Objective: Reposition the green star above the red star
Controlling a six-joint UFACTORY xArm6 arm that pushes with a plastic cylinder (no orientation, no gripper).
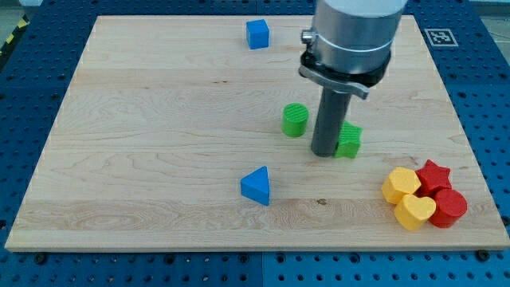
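The green star point(349, 141) lies right of the board's middle, partly hidden behind my rod. My tip point(323, 153) rests on the board against the star's left side. The red star point(434, 176) sits at the lower right, down and to the right of the green star, in a tight cluster with other blocks. The green star is well apart from the red star.
A green cylinder point(295, 119) stands just left of my rod. A blue triangle point(256, 186) lies lower middle. A blue cube point(257, 34) sits near the top edge. Two yellow blocks point(401, 185) point(415, 211) and a red cylinder point(449, 208) touch the red star. The wooden board point(143, 143) ends near them.
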